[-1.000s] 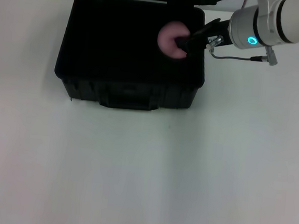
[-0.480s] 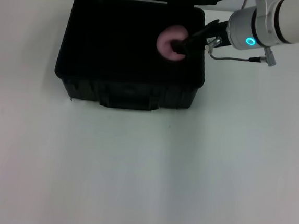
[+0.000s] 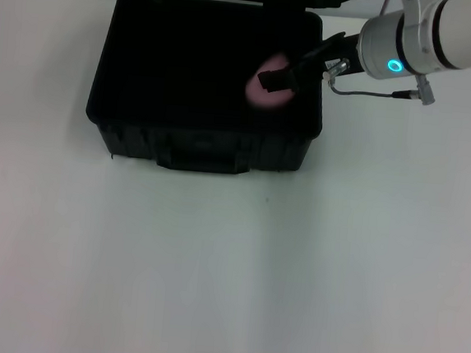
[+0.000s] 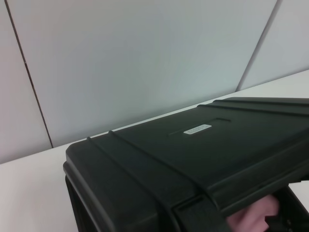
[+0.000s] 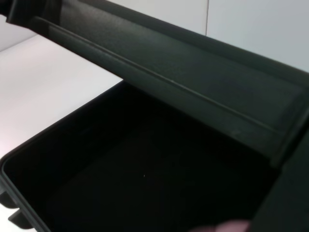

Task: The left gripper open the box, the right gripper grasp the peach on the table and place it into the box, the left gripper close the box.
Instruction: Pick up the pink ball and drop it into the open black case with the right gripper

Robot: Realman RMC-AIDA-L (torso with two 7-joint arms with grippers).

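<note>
Reaching in over the right rim of the open black box (image 3: 124, 125), right pincer (image 3: 275, 81) on its cyan-ringed arm. Peach (image 3: 266, 91) sitting right under the black fingers (image 3: 287, 75), down in the right half of the box interior, pink showing on both sides and below the tips. Those fingers are opening, not clamped on the fruit. Thin cable looping off the wrist beside the box's right edge.

Lid (image 4: 193, 145) standing up at the back, seen from outside in the left wrist view, with a small label on top and a sliver of pink peeking out beneath its edge. Left pincer itself not showing anywhere, only dark bits at the top edge of the head view near the lid, so no call on its state.

Right wrist view mostly just black box floor and the inside of the raised lid. White worktop (image 3: 227, 267) all around the box.
</note>
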